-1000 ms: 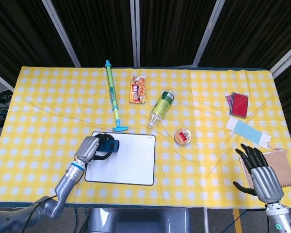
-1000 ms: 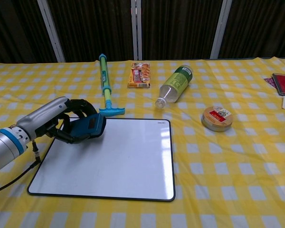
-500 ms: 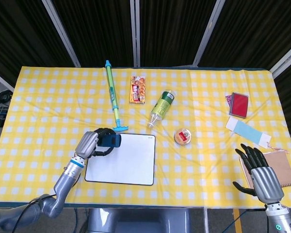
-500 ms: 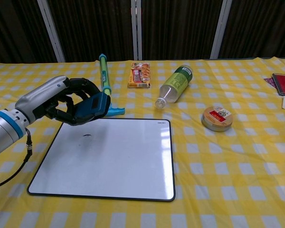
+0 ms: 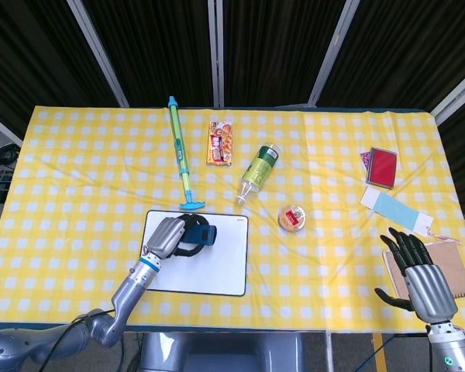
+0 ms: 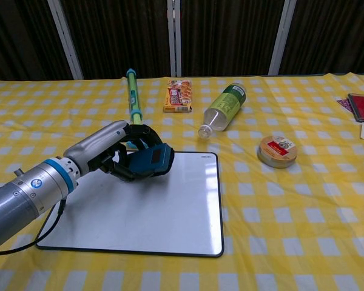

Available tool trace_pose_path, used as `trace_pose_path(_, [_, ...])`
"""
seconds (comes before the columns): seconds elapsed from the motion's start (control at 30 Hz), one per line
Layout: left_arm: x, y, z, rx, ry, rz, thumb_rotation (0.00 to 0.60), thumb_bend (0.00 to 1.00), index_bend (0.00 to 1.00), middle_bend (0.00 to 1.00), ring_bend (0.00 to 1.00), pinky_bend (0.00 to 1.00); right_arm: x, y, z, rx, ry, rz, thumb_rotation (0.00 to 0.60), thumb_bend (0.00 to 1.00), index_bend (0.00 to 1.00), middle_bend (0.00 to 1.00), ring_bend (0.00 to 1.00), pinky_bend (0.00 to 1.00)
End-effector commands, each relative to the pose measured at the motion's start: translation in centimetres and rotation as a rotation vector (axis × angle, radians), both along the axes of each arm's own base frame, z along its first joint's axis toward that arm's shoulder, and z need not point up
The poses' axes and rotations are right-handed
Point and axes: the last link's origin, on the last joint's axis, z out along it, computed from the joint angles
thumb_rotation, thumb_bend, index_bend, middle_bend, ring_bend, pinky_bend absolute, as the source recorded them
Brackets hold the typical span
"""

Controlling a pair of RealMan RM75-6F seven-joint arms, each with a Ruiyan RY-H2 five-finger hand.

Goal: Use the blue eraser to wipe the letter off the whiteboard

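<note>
While the whiteboard serves as landmark, places below are given from it.

Head view
- Board (image 5: 217, 267): white, dark-rimmed, flat on the yellow checked cloth (image 5: 77, 170).
- Left hand (image 5: 170, 236): over the board's upper left part, fingers curled around the eraser (image 5: 205, 235), which sticks out to the right over the white surface.
- Letter: no mark shows on the bare part of the board; the hand covers the rest, so I cannot tell.
- Right hand (image 5: 418, 275): far to the right of the board, fingers spread, holding nothing, over a brown notebook (image 5: 457, 267).
- Pump (image 5: 180, 155): long green and blue, just beyond the board's upper left corner.
- Bottle (image 5: 259, 172): lying beyond the upper right corner.
- Tin (image 5: 292, 218): round, just right of the board.
- Snack pack (image 5: 220, 142): further back, beyond the board.
- Red case (image 5: 382, 166): well to the right and back.

Chest view
- Left hand (image 6: 118, 159): grips the eraser (image 6: 150, 161) over the board's (image 6: 170, 224) far left part; whether the eraser touches the surface is likely, but not plain.
- Pump (image 6: 132, 100), snack pack (image 6: 178, 96), bottle (image 6: 221, 109): all behind the board.
- Tin (image 6: 278, 151): right of it.
- Right hand: outside this view.
</note>
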Motion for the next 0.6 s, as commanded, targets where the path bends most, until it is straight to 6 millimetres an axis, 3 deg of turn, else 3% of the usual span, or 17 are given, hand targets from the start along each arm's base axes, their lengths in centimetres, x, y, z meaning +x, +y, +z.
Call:
trace_pose_path(0.03, [0.1,0.3,-0.4,-0.012,-0.003,0.01,0.6,0.62,0.83,0.63,0.56,0.56,-0.1,-0.1,-0.1,0.002,0.002,-0.005,0.6,0.05,0.1,0.0,0.0,0.0])
trace_pose_path(0.37, [-1.7,0.6,0.0,0.0,0.008,0.039,0.6,0.62,0.83,0.63,0.56,0.56,-0.2,-0.2,-0.5,0.009,0.022,-0.007,0.6,0.05,0.1,0.0,0.0,0.0])
trace_pose_path(0.6, [-5.5,0.7,1.6,0.024,0.029,0.093,0.6,0.62,0.83,0.63,0.56,0.56,0.1,0.1,-0.8,0.012,0.036,0.004,0.6,0.05,0.1,0.0,0.0,0.0])
